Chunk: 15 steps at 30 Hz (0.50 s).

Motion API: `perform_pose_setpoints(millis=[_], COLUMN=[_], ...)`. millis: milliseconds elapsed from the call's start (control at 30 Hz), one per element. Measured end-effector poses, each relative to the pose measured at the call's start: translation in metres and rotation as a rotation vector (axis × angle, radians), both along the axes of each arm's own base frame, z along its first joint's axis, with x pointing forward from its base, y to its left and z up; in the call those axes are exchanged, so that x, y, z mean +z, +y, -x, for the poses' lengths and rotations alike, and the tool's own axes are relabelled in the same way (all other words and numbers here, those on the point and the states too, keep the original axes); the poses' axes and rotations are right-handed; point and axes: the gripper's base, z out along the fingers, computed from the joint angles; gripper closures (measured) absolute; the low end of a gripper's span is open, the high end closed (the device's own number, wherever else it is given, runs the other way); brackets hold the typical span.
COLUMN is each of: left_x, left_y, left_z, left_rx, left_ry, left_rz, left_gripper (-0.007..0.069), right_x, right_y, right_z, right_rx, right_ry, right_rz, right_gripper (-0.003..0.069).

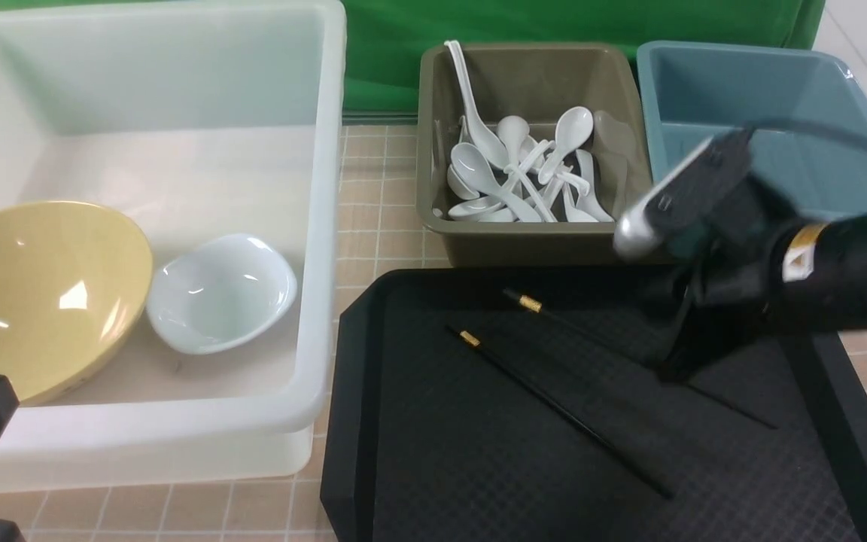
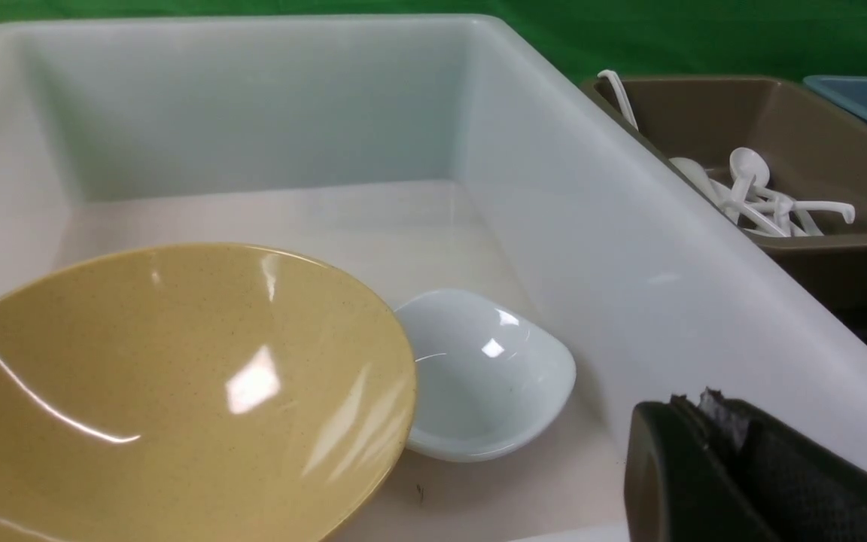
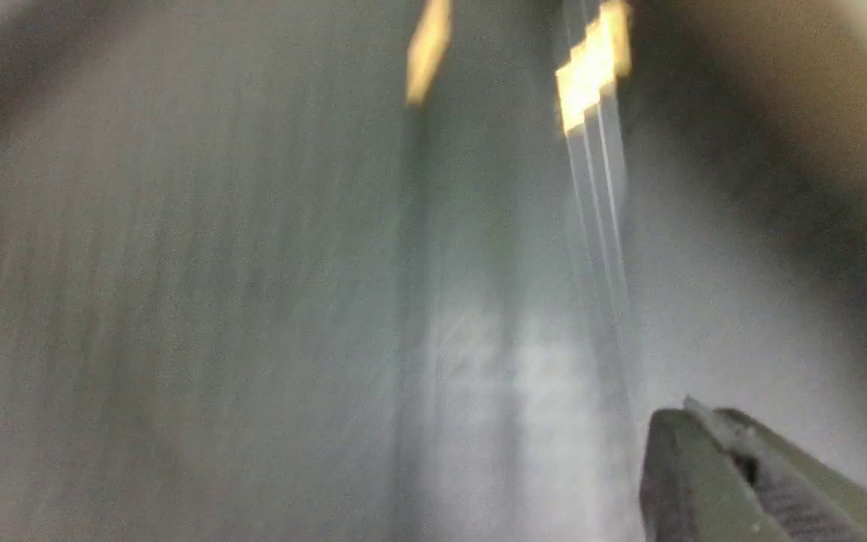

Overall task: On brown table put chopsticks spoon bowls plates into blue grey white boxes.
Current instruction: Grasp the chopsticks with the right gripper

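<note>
Reaching down over the black octagonal textured tray [image 1: 418,452], the right gripper [image 1: 670,370] has its fingers pressed together at the farther of two thin black gold-banded chopsticks [image 1: 554,403]. Blur leaves it unclear whether that stick is pinched. Both sticks lie slantwise across the tray's middle, gold ends toward its far edge. The left gripper [image 2: 693,410], fingers together with nothing between them, hangs at the near left corner of the tiled brown table [image 1: 381,203], by the translucent white plastic tub [image 1: 324,226].
</note>
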Motion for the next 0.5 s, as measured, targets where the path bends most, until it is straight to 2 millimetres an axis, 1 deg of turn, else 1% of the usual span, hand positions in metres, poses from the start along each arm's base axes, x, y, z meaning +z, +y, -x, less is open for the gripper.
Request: perform_pose_setpoints(millis=[33, 67, 100, 133, 167, 233, 300, 333, 367, 433, 467, 500], left_x=[0.0, 0.0, 0.0, 0.0, 0.0, 0.0, 0.0, 0.0, 0.0, 0.0, 0.0, 0.0], left_y=[0.0, 0.0, 0.0, 0.0, 0.0, 0.0, 0.0, 0.0, 0.0, 0.0, 0.0, 0.0], left_z=[0.0, 0.0, 0.0, 0.0, 0.0, 0.0, 0.0, 0.0, 0.0, 0.0, 0.0, 0.0], left_rx=[0.0, 0.0, 0.0, 0.0, 0.0, 0.0, 0.0, 0.0, 0.0, 0.0, 0.0, 0.0], left_ry=[0.0, 0.0, 0.0, 0.0, 0.0, 0.0, 0.0, 0.0, -0.001, -0.001, -0.001, -0.002], left_rz=[0.0, 0.0, 0.0, 0.0, 0.0, 0.0, 0.0, 0.0, 0.0, 0.0, 0.0, 0.0], left_gripper=[0.0623, 0.0623, 0.0623, 0.0623, 0.0623, 0.0623, 0.0623, 0.0623, 0.0623, 0.0623, 0.0623, 0.0623], right_x=[0.015, 0.024, 0.028, 0.038, 0.044, 0.048, 0.043, 0.042, 0.034, 0.024, 0.023, 0.016], right_y=[-0.002, -0.006, -0.006, -0.012, -0.02, -0.03, -0.043, -0.044, -0.047, -0.048, -0.047, -0.045], right_z=[-0.003, -0.006, -0.007, -0.013, -0.021, -0.031, -0.04, -0.04, -0.041, -0.038, -0.038, -0.034], right_rx=[-0.005, -0.018, -0.022, -0.049, -0.088, -0.139, -0.198, -0.204, -0.215, -0.212, -0.21, -0.197], right_ry=[-0.099, -0.158, -0.185, -0.258, -0.315, -0.341, -0.311, -0.301, -0.244, -0.142, -0.131, -0.058], right_rz=[-0.026, -0.043, -0.055, -0.08, -0.099, -0.111, -0.108, -0.105, -0.083, -0.044, -0.04, -0.013], right_gripper=[0.0618, 0.0618, 0.0618, 0.0618, 0.0618, 0.0618, 0.0618, 0.0618, 0.0618, 0.0618, 0.0618, 0.0618])
